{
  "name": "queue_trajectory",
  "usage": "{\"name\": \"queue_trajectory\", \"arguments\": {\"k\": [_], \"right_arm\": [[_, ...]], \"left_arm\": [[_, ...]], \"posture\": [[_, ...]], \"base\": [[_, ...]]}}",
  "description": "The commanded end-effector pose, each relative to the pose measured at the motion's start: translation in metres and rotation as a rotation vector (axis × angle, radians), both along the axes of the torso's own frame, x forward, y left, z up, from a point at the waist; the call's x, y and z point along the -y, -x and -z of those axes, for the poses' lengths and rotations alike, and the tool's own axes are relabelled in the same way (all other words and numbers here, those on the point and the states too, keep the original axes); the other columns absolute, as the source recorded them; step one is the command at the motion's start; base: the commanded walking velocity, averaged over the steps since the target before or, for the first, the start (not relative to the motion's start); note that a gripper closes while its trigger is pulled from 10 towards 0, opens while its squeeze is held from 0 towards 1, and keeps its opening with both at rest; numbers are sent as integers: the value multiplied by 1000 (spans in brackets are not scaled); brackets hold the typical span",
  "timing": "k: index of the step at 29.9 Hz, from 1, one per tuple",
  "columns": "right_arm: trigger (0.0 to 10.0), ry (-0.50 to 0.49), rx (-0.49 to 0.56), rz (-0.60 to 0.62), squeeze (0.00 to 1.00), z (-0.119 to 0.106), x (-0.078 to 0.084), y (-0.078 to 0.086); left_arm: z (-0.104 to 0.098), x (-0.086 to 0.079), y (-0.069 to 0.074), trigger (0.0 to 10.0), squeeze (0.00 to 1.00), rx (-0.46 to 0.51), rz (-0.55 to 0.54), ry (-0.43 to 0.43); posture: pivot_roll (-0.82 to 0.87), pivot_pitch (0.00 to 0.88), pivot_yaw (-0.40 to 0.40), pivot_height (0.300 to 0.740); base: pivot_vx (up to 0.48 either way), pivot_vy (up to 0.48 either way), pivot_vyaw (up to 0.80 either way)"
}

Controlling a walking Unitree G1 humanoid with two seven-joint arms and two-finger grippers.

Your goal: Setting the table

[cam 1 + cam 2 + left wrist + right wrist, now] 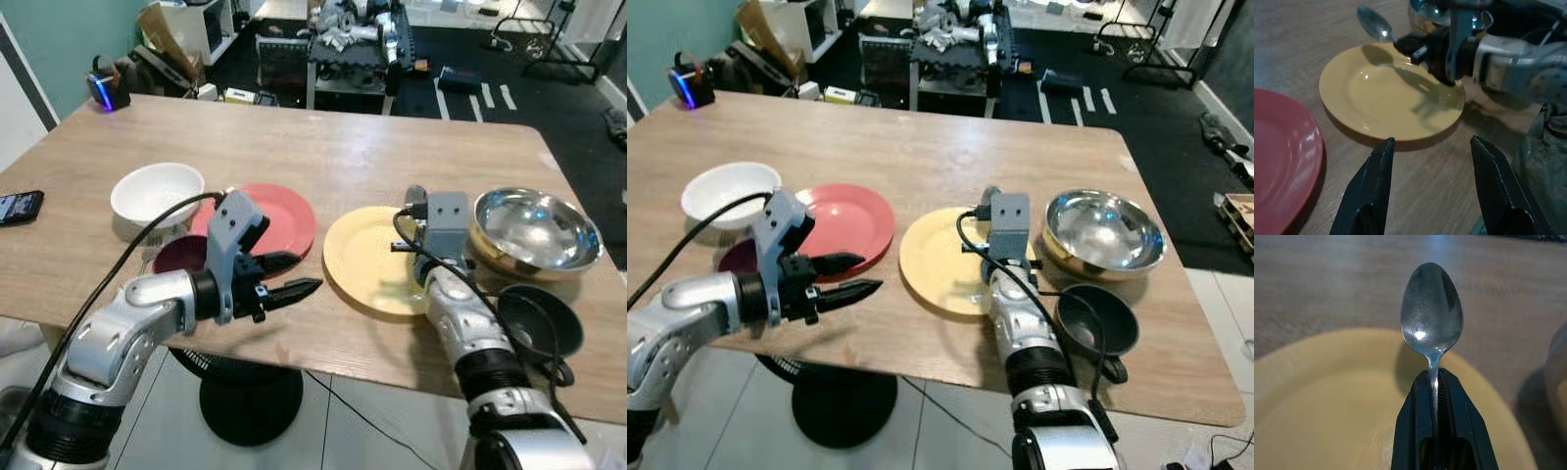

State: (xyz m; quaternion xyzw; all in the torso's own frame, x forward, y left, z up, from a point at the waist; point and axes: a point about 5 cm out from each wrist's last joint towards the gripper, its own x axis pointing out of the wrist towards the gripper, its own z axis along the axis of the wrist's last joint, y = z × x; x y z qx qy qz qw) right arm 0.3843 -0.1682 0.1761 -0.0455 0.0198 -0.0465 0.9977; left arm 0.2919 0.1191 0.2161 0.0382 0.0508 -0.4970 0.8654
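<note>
Right wrist view: tool (1433, 382) grips spoon (1432, 313) over yellow plate (1327, 401)

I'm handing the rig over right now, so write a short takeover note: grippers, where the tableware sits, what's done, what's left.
Right gripper: shut on the spoon, held above the far rim of the yellow plate.
Left gripper: open, holding nothing, hovering at the near table edge facing the yellow plate.
On the table: red plate, white bowl, steel bowl, dark bowl.
Done: spoon picked up.
Left: set the spoon down, probably beside a plate.
</note>
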Motion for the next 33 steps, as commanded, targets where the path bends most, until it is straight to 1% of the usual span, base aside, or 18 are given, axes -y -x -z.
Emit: {"name": "queue_trajectory", "arguments": {"k": [1, 5, 6, 7, 10, 13, 14, 15, 16, 17, 20, 22, 26, 29, 30, 33], "right_arm": [[10000, 7, -15, -3, 0, 0, 4, 2], [10000, 42, -20, -11, 0, -6, 8, 4], [10000, 66, -48, -29, 0, -6, 13, 7], [10000, 66, -48, -29, 0, -6, 13, 7], [10000, 79, -111, -16, 0, 9, 26, 19], [10000, 68, -174, 14, 0, 23, 41, 34], [10000, 68, -174, 14, 0, 23, 41, 34], [10000, 51, -188, 21, 0, 25, 45, 40], [10000, 51, -188, 21, 0, 25, 45, 40], [10000, 41, -199, 26, 0, 26, 46, 44], [10000, 21, -206, 29, 0, 27, 47, 49], [10000, -8, -216, 29, 0, 27, 46, 55], [10000, -43, -204, 27, 0, 22, 43, 58], [10000, -96, -160, 7, 0, 8, 36, 56], [10000, -96, -160, 7, 0, 8, 36, 56], [10000, -161, -134, -22, 0, -1, 24, 55]], "left_arm": [[4, 2, 2, 10000, 0, -16, 12, -8], [5, 4, 3, 10000, 0, -18, 18, -7], [6, 5, 3, 10000, 0, -20, 22, -4], [6, 5, 3, 10000, 0, -20, 22, -4], [6, 6, 4, 10000, 0, -22, 24, -1], [8, 6, 4, 10000, 0, -24, 25, 0], [8, 6, 4, 10000, 0, -24, 25, 0], [8, 6, 5, 10000, 0, -27, 27, 1], [8, 6, 5, 10000, 0, -27, 27, 1], [8, 6, 5, 10000, 0, -28, 28, 0], [8, 6, 4, 10000, 0, -30, 30, -1], [9, 7, 3, 10000, 0, -31, 36, -3], [9, 9, 2, 10000, 0, -31, 42, -4], [9, 11, 2, 10000, 0, -30, 49, -5], [9, 11, 2, 10000, 0, -30, 49, -5], [10, 13, 2, 10000, 0, -29, 52, -5]], "posture": [[52, 88, 73, 740], [40, 86, 73, 740], [34, 88, 69, 740], [34, 88, 69, 740], [24, 91, 64, 740], [19, 96, 67, 740], [19, 96, 67, 740], [16, 97, 70, 740], [16, 97, 70, 740], [10, 99, 75, 740], [7, 97, 78, 740], [2, 98, 84, 740], [-3, 96, 89, 740], [-4, 93, 90, 740], [-4, 93, 90, 740], [0, 88, 91, 740]], "base": [[0, 0, 0], [0, 0, 0], [0, 0, 0], [0, 0, 0], [0, 0, 0], [0, 0, 0], [0, 0, 0], [0, 0, 0], [0, 0, 0], [0, 0, 0], [0, 0, 0], [0, 0, 0], [0, 0, 0], [0, 0, 0], [0, 0, 0], [0, 0, 0]]}}
